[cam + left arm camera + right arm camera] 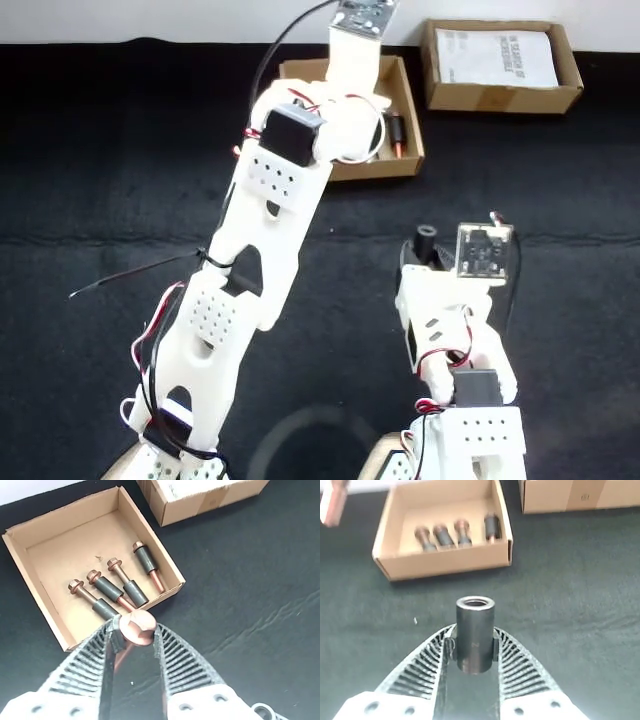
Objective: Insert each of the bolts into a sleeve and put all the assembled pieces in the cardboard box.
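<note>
**Hazards.** A missed insertion is judged the chief risk: the bolt (139,626) is pinched at its head alone and could swing off line with the bore. The sleeve (475,625) could also be pushed down through the pads if it is struck off centre.

**Bolt.** It is clamped in the left gripper (136,631), above the near wall of the cardboard box (65,545) at 12 o'clock in the high view. The head is turned to the wrist camera. The shank is hidden behind it, so the long axis is judged near vertical, tip down.

**Sleeve.** It is gripped upright by the right gripper (474,641) at 3 o'clock, well apart from the bolt. The bore is open upward and the long axis vertical.

**Box contents.** Four assembled pieces (107,592) are laid side by side.
</note>
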Controlling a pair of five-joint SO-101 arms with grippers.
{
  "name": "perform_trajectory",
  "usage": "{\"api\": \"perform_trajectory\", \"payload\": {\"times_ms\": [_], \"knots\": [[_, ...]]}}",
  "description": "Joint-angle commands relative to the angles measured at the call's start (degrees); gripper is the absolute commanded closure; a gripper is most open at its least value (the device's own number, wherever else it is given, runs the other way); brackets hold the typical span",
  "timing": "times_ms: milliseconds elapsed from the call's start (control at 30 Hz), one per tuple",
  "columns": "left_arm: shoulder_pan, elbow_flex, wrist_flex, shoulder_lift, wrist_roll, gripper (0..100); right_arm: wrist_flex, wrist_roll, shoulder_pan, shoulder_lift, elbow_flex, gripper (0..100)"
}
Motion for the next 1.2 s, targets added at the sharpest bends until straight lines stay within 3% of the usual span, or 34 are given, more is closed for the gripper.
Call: {"api": "perform_trajectory", "payload": {"times_ms": [0, 233, 600, 1067, 1167], "knots": [[-0.4, -2.33, 0.97, -5.49, 3.6, 99, -3.56, -2.81, -1.01, -0.31, -0.13, 99.1], [-1.1, -2.33, 2.11, -7.96, 8.62, 99, -7.96, -4.84, -6.46, -0.31, 3.38, 99.1], [-4.97, -2.42, 6.42, -16.84, 8.0, 99, -8.4, -4.48, -11.38, -0.31, 5.76, 99.1], [-17.8, -1.54, 8.35, -27.47, -11.34, 99, -8.31, -4.48, -12.18, -0.66, 5.76, 99.1], [-20.0, 4.79, 8.35, -31.34, -12.75, 99, -8.31, -4.48, -12.7, -0.66, 5.76, 99.1]]}}
